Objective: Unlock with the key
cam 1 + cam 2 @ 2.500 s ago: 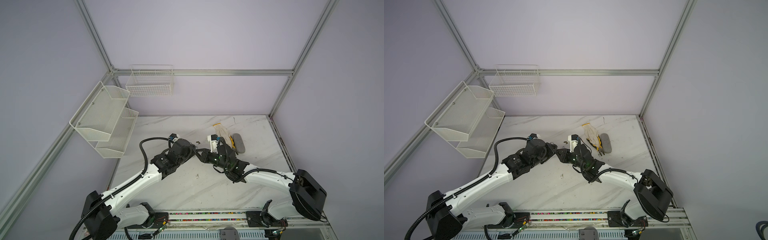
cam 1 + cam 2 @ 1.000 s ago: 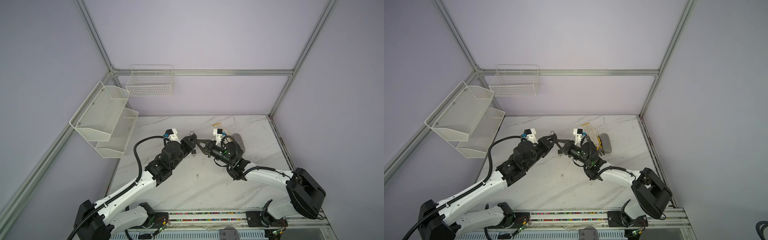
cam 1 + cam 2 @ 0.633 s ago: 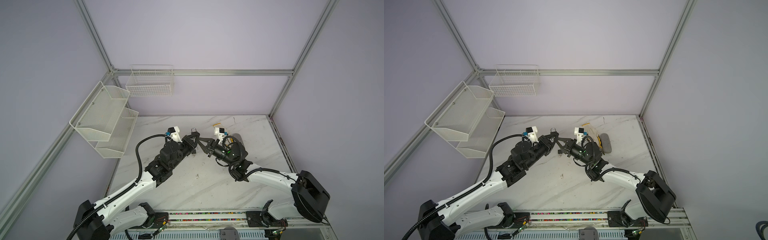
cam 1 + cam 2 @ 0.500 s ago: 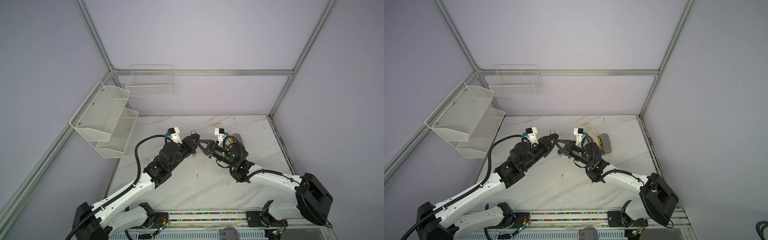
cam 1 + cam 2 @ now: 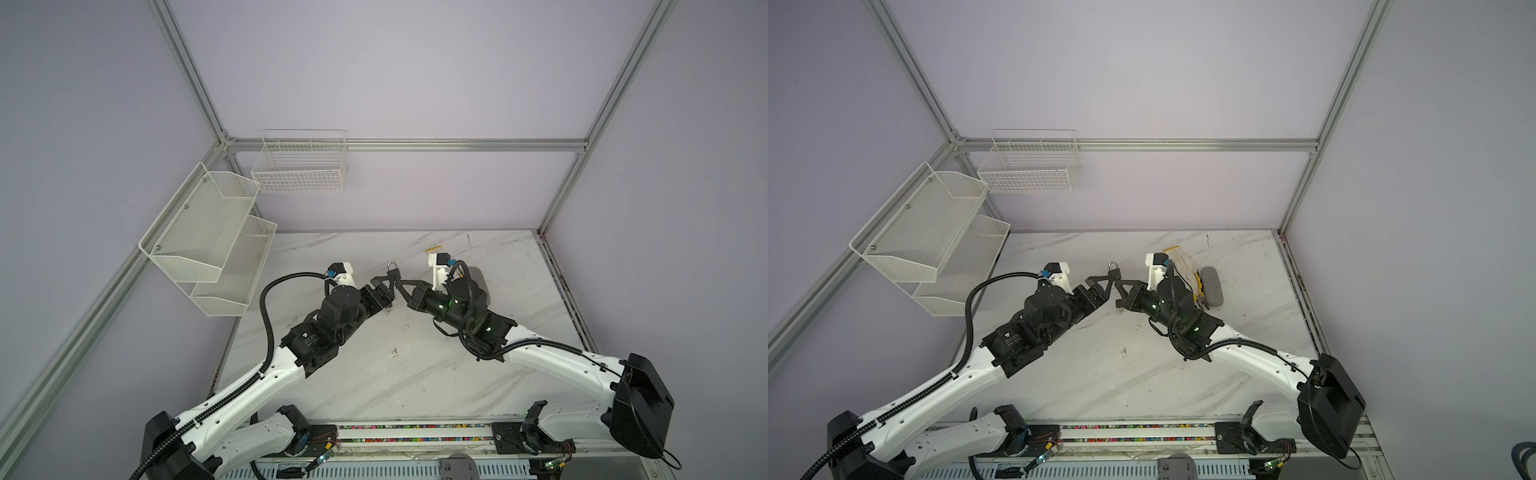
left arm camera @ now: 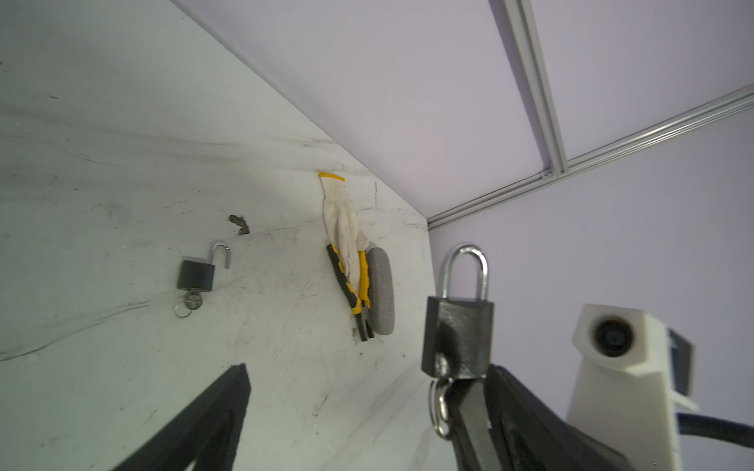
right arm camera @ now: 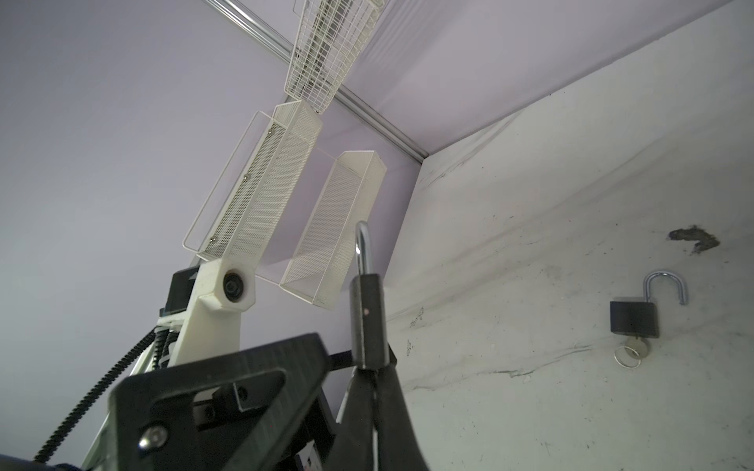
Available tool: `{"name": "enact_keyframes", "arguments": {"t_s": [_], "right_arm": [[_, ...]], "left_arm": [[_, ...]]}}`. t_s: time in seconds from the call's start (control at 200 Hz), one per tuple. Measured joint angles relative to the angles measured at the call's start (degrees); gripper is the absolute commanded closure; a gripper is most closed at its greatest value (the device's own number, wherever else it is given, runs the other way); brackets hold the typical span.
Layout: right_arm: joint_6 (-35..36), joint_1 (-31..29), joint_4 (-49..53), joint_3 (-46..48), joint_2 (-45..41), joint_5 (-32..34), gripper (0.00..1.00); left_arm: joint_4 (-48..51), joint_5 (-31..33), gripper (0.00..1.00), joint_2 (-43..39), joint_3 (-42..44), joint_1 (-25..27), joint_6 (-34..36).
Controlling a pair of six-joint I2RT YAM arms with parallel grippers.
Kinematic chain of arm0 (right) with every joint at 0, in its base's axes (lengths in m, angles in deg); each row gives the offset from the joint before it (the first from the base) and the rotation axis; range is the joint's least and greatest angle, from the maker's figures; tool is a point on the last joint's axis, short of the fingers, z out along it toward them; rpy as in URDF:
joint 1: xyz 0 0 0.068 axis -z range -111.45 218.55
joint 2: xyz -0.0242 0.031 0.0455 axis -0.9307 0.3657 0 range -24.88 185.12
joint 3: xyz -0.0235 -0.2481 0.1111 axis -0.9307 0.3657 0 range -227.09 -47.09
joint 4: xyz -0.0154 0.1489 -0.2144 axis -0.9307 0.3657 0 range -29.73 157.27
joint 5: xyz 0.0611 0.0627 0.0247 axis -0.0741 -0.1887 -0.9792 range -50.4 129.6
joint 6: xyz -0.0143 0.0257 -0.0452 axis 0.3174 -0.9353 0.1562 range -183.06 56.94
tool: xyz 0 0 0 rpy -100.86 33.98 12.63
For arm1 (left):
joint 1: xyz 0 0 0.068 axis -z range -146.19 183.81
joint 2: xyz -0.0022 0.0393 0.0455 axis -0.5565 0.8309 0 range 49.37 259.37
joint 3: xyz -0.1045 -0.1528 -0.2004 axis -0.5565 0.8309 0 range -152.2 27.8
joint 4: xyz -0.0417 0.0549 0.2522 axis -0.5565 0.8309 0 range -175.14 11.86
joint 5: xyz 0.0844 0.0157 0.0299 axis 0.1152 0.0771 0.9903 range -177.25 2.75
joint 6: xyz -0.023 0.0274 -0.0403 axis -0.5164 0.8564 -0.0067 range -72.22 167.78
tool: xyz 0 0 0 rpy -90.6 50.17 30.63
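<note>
Both arms are reaching in from the near edge and meeting nose to nose in the middle, as both top views show. The left arm [image 5: 257, 374] is slanting up towards the right, and the right arm [image 5: 548, 357] is angling back towards the left. The left gripper [image 5: 387, 288] is standing with its jaws spread wide. Just beside it, the right gripper [image 5: 400, 284] is pinching shut on the key in the base of a padlock [image 5: 392, 272], holding it upright.
</note>
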Motion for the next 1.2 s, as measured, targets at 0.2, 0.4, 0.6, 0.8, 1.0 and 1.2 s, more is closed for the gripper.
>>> {"name": "enact_keyframes", "arguments": {"t_s": [0.2,0.4,0.6,0.8,1.0,1.2], "right_arm": [[6.43,-1.92,7.54,-4.31,1.90,3.87,1.00],[11.04,-3.93,13.09,-6.80,3.89,5.95,1.00],[13.66,-4.42,15.63,-7.72,5.40,7.37,1.00],[15.30,-4.63,16.98,-8.31,5.68,8.31,1.00],[17.14,-4.72,17.38,-8.46,5.73,8.41,1.00],[19.02,-4.70,18.69,-9.46,6.49,7.78,1.00]], "left_arm": [[5.62,0.17,0.12,6.36,-7.78,-0.07,3.85],[6.58,0.90,0.35,7.93,-8.24,-0.33,5.60],[7.72,1.14,0.46,9.51,-8.66,-0.48,6.82],[7.89,0.96,0.56,10.14,-8.74,-0.59,6.80],[7.78,-0.57,0.59,10.56,-8.98,-1.22,6.16],[7.76,-1.05,0.60,11.13,-9.01,-1.73,5.27]]}}
